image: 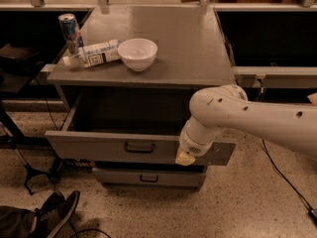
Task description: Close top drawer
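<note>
One drawer stands pulled well out: the top drawer (99,145), across the lower middle of the frame, with its black handle (139,147) at centre. The gripper (185,157) is seen low at centre-right, in front of the right part of the grey front; whether it is apart or together cannot be told. A straight, level push is called for, ideally nearer the handle, so the box is not skewed and jammed.

The top drawer (99,146) juts out below the cabinet top (193,43); on it — a bowl (137,53), with a carton (95,53) and can (69,30) to its left; the gripper (184,157) is before the drawer's right end.
</note>
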{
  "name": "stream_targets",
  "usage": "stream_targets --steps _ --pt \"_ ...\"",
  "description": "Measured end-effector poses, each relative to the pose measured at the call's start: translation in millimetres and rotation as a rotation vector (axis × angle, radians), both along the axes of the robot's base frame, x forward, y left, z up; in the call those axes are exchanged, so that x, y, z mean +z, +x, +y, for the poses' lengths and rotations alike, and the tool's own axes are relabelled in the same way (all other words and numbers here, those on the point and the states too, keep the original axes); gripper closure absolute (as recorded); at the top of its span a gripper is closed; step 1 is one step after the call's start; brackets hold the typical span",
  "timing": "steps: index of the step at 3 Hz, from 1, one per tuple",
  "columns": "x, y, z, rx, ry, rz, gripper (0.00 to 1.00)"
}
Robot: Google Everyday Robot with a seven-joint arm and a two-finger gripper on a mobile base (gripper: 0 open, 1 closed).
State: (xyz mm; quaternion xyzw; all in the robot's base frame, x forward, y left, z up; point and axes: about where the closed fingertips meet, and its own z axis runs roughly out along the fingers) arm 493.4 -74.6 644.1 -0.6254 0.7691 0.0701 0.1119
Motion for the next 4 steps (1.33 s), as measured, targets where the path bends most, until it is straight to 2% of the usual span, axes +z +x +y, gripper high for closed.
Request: stream_targets --steps 2,3,4 --pt "12.5 27.2 26.4 0.032 0.015 -0.027 0.11" --pt "9.4 34.1 40.7 0.054 0.021 -0.020 0.00" --pt "7.5 35.0 43.3 0.058 0.019 -0.017 0.00"
